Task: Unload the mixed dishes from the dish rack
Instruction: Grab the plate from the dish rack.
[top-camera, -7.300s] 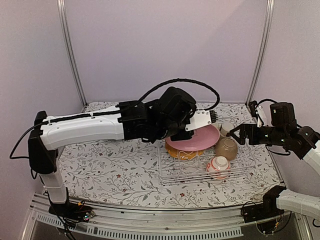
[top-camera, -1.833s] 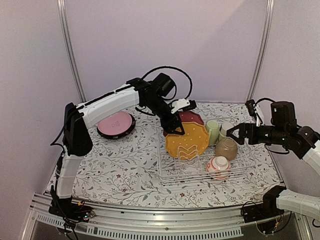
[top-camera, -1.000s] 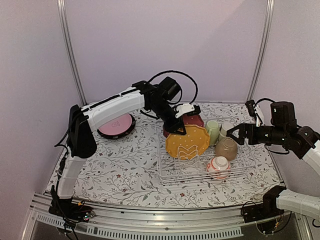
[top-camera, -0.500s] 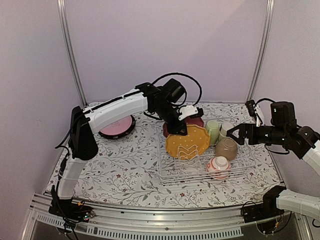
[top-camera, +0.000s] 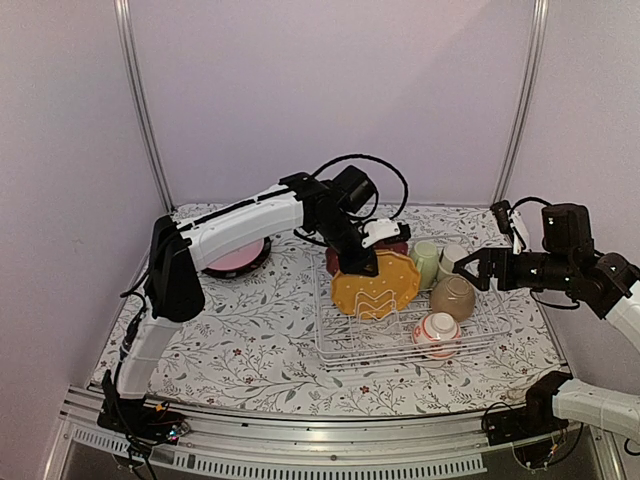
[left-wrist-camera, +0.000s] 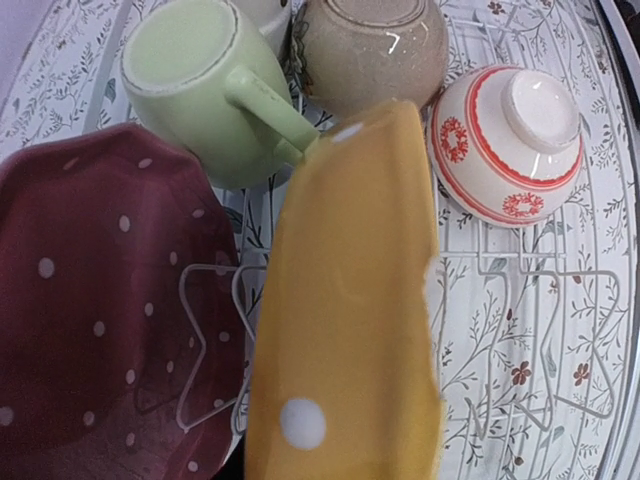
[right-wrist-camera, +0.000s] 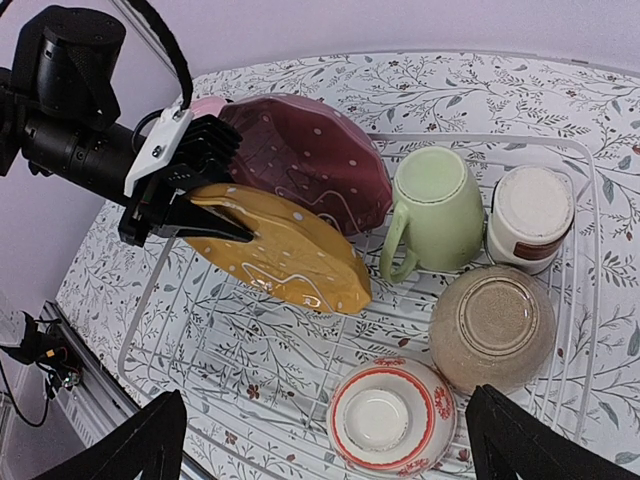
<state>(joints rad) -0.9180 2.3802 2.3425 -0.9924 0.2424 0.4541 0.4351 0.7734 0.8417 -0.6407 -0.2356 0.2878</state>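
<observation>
Orange plate (right-wrist-camera: 290, 255) stands tilted on edge in the left half of the dish rack (right-wrist-camera: 480, 137), just in front of the maroon dotted plate (right-wrist-camera: 310, 160). Your left hand (right-wrist-camera: 215, 215) has its fingers narrowed onto the orange plate's upper-left rim, one on each face. The rack sits toward the right edge of the surface (top-camera: 250, 340).

Pale green cup (right-wrist-camera: 435, 205), small grey-white cup (right-wrist-camera: 530, 215), tan bowl (right-wrist-camera: 492, 325) and white-and-red bowl (right-wrist-camera: 390, 415) sit upside down in the rack's right half. The green cup's handle is close against the orange plate's right rim; contact not discernible.

Your right hand (top-camera: 475, 268) hovers over the rack's right end, spread wide, holding nothing.

Pink plate (top-camera: 235, 258) rests near the far left corner, with a broad stretch of surface between it and the rack's left rim.
</observation>
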